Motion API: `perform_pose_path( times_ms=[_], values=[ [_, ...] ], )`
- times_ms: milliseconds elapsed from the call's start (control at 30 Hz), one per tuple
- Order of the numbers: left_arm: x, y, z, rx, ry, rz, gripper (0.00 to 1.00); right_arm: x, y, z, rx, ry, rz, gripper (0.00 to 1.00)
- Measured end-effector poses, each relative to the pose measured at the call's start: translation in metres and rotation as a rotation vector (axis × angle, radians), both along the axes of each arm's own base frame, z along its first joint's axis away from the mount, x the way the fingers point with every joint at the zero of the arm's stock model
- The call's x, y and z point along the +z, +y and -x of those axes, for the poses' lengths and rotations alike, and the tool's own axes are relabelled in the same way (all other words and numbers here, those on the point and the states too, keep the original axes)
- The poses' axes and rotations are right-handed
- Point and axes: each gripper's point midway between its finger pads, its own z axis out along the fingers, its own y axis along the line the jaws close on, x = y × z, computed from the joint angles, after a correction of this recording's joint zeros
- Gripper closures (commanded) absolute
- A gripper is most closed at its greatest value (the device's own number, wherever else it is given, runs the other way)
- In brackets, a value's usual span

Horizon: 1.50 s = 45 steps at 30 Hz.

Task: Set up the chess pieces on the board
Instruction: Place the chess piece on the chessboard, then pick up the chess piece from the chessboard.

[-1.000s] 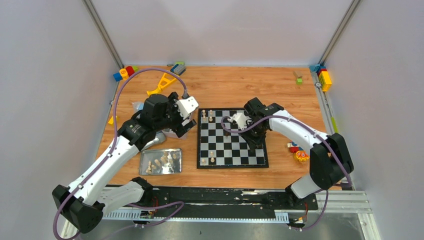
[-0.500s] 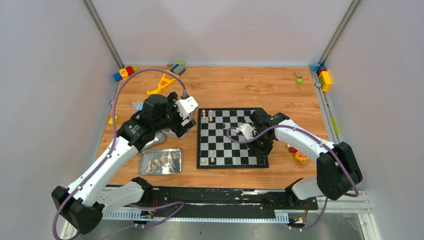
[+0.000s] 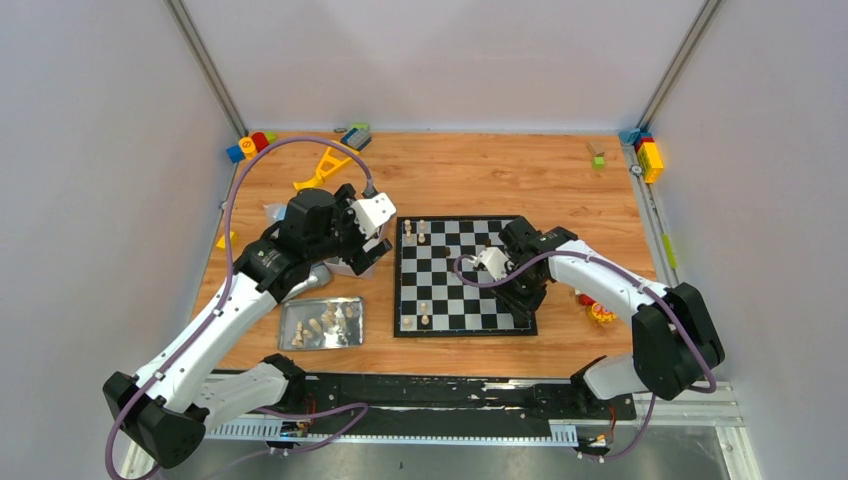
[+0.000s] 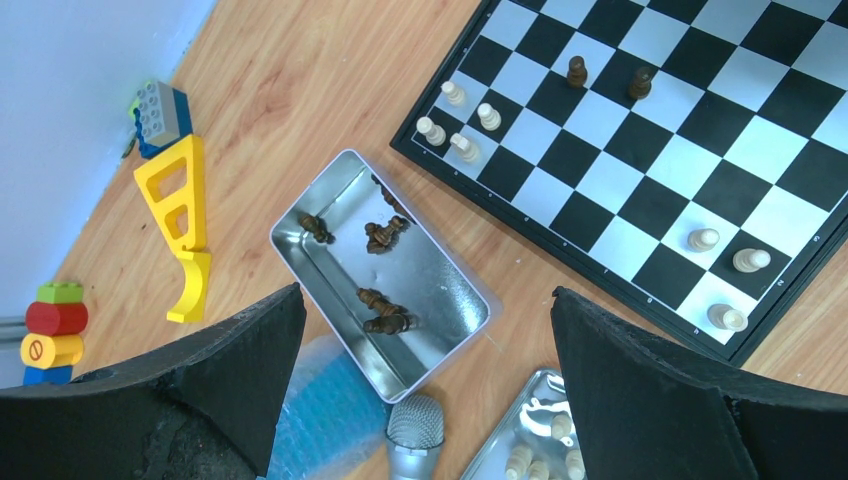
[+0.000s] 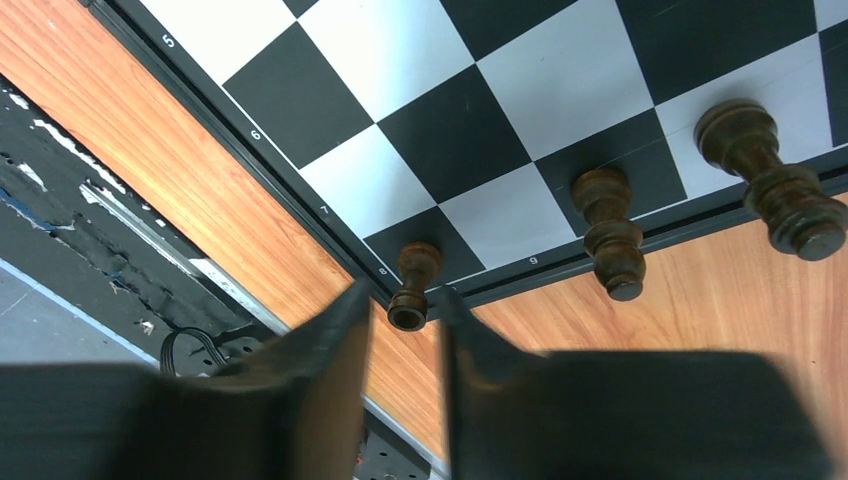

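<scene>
Our right pincer [image 5: 403, 294] is narrow, its tips on both sides of a dark rook [image 5: 412, 280]. The rook stands straight up on a corner square of the board [image 5: 470, 150]. We cannot tell if the tips pinch it. Farther off, our left pincer [image 4: 425, 300] is wide.

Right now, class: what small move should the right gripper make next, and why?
Probably open wider and lift straight up: the small dark brown rook stands in a corner of the checkered chessboard, with the right gripper barely clear of it.
</scene>
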Motion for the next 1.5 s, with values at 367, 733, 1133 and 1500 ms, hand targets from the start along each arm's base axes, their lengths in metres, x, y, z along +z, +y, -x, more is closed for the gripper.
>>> perform_pose_path(
  times_ms=[367, 733, 1133, 1500],
  values=[
    [0.0, 0.0, 0.0, 0.001, 0.0, 0.0, 0.0, 0.035, 0.01, -0.026, -0.022, -0.099, -0.045, 0.41],
    [0.003, 0.001, 0.001, 0.003, -0.009, 0.005, 0.0, 0.108, 0.027, -0.144, -0.158, -0.339, -0.138, 0.44],
    [0.003, 0.001, 0.001, 0.003, -0.01, 0.005, 0.0, 0.041, 0.014, -0.185, -0.223, -0.206, -0.011, 0.5],
    [0.003, 0.001, 0.001, 0.0, -0.009, 0.007, 0.0, 0.019, 0.009, -0.187, -0.231, -0.161, 0.021, 0.6]
  ],
)
